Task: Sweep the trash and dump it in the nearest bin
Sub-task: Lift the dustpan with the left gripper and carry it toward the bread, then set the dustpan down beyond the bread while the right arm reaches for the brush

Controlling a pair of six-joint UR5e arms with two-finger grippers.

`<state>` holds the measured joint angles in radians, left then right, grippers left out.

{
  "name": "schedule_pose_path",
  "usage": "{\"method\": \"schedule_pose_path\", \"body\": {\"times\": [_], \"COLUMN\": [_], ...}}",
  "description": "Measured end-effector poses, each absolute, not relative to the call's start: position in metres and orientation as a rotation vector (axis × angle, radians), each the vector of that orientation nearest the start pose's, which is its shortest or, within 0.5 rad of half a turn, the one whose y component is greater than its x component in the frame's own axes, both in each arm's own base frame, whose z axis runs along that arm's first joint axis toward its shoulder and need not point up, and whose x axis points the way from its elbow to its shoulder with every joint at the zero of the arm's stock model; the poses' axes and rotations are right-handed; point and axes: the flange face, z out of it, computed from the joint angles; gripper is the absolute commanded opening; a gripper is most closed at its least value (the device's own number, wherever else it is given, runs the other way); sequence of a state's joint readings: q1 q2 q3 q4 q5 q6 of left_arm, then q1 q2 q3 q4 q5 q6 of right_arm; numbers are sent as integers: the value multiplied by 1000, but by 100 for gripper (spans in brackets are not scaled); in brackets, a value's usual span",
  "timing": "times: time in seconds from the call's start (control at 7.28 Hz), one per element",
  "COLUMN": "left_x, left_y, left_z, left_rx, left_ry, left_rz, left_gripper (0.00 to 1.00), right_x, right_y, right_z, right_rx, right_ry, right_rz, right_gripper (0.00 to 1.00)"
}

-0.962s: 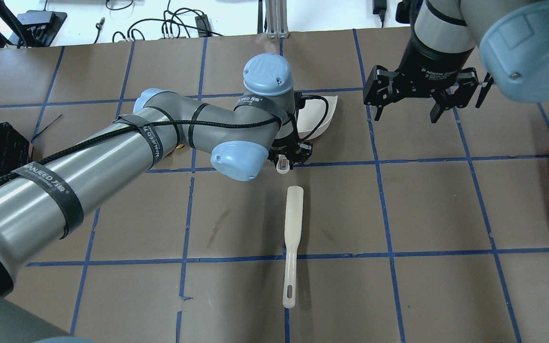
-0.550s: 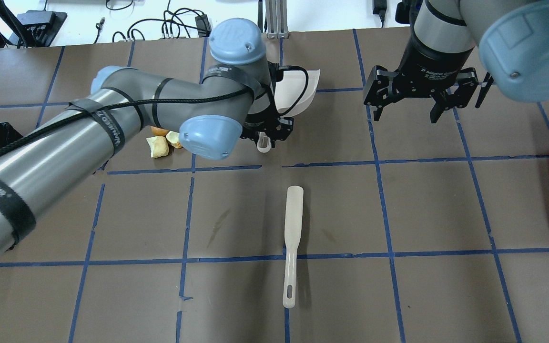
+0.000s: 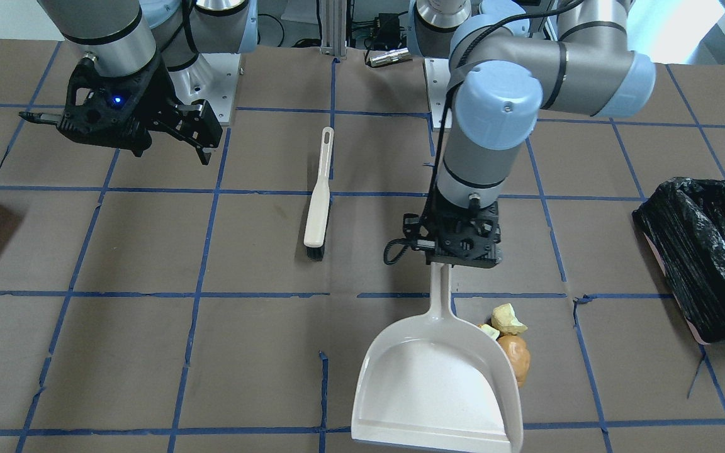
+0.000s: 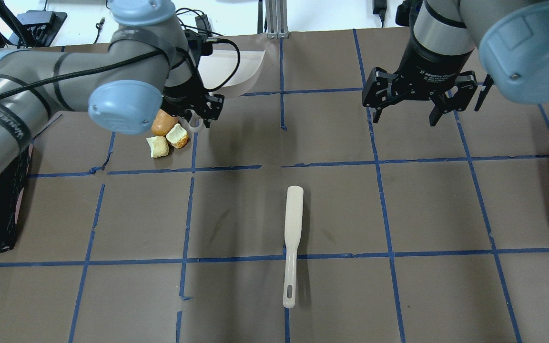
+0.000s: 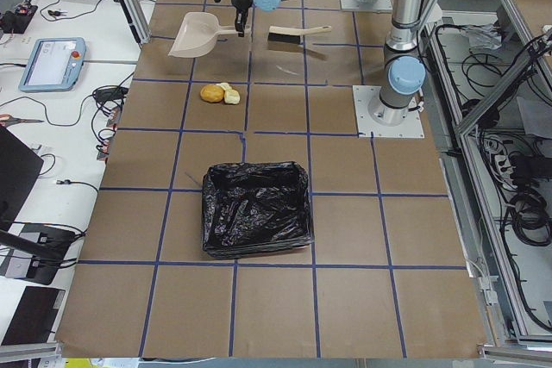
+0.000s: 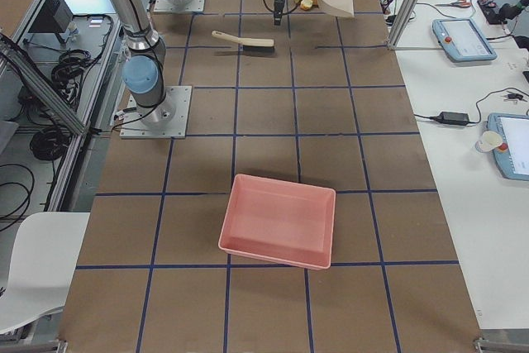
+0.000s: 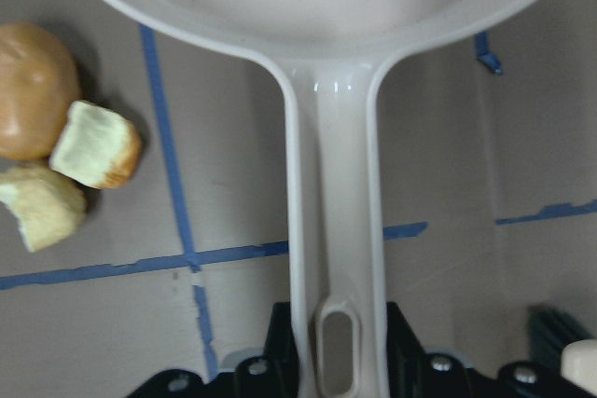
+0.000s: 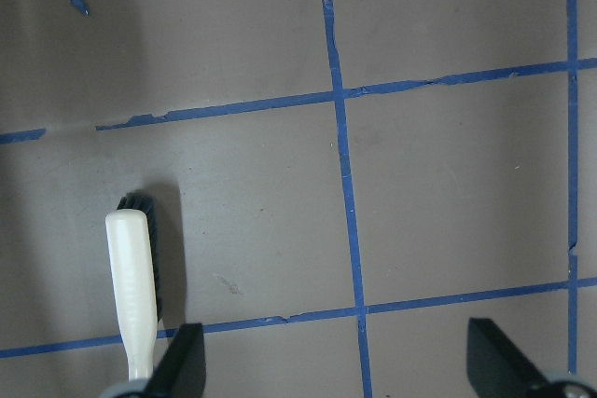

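My left gripper [image 4: 198, 121] is shut on the handle of a cream dustpan [image 3: 438, 377], whose mouth faces away from the robot. The trash lies on the table just beside the pan's side wall, outside it: an orange-brown lump [image 3: 515, 358] and two pale chunks [image 3: 508, 319]. In the left wrist view the lump [image 7: 33, 104] and chunks [image 7: 93, 144] sit left of the handle [image 7: 331, 230]. The black-bagged bin [image 3: 708, 245] stands farther out on the robot's left. My right gripper [image 4: 404, 116] is open and empty above the table.
A cream brush [image 4: 292, 238] lies on the table between the arms, bristle end away from the robot. A bare pink tray [image 6: 277, 221] sits at the far right end. Cables and devices lie beyond the table's far edge.
My left arm has carried the dustpan leftward and farther from the robot, uncovering the trash in the overhead view. The right arm and brush have not moved.
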<state>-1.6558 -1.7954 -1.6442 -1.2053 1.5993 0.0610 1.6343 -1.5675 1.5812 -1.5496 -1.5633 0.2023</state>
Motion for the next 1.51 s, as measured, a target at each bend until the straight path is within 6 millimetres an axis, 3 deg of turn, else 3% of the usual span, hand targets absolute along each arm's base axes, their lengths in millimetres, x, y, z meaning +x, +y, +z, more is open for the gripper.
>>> {"method": "schedule_pose_path", "body": {"times": [0.27,0.55,0.82,1.1,1.51], "left_x": [-92,2,83,127,163], "left_y": [-572,-579,-580,-575,-569], "left_z": [387,398,398,390,370], "left_rx": [306,404,553,778,1038], "left_ry": [3061,3024,2965,2876,2817], "left_rz": [-108,-109,-63,34,119], "left_gripper": [0,0,0,0,0], "right_x": [188,252,304,344,399], "right_y": [-474,-453,-424,-400,-376], "right_z": [464,438,428,411,366], "right_rx": [352,443,457,424,383], "right_ry": [3109,3113,3138,3165,3222], "right_rz": [110,177,197,228,225], "right_gripper": [100,100,100,100,100]}}
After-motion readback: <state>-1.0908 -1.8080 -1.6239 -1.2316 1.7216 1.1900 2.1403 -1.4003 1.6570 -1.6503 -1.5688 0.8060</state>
